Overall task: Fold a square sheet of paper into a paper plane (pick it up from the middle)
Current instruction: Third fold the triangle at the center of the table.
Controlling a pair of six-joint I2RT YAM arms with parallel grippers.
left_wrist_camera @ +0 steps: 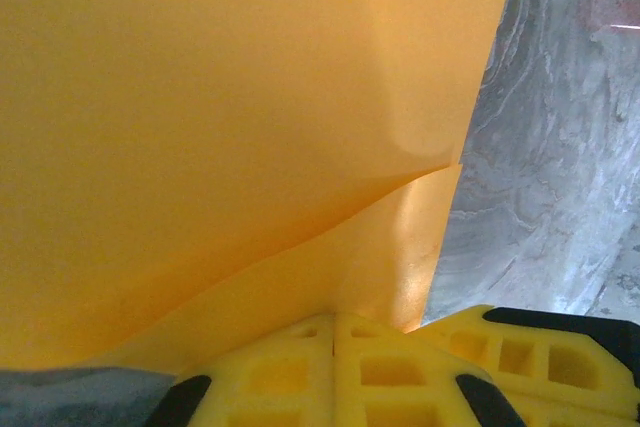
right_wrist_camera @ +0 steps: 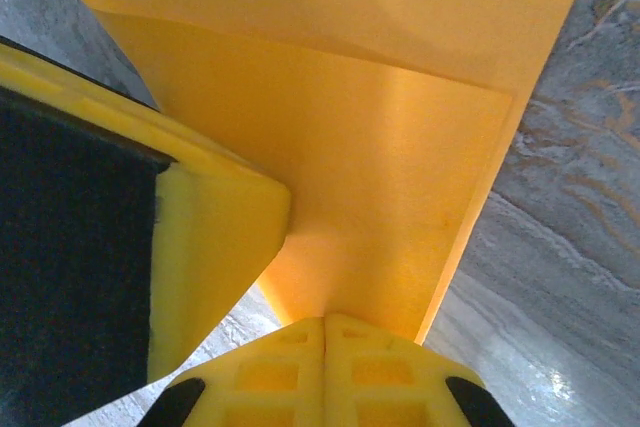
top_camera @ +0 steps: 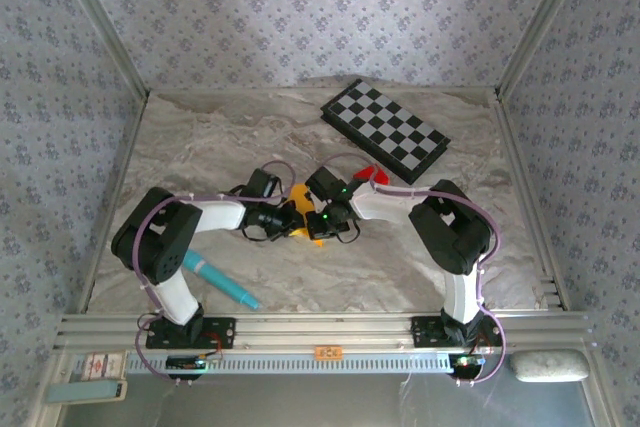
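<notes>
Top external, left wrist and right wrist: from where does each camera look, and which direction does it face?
Top external: above and behind the bases, looking down at the table; both arms show, left tool and right tool meeting at the orange paper.
Left wrist: on the left arm, looking along its shut yellow fingers at the paper.
Right wrist: on the right arm, likewise along its shut fingers.
Shared: both wrist views see that pinched paper over the table.

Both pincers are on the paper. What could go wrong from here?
Tear: left pincer and right pincer are both shut on the paper; pulling apart could rip it.
Collision: the right wrist view shows the left pincer's finger close beside that grip.
The red block lies by the right arm and might get knocked.
</notes>
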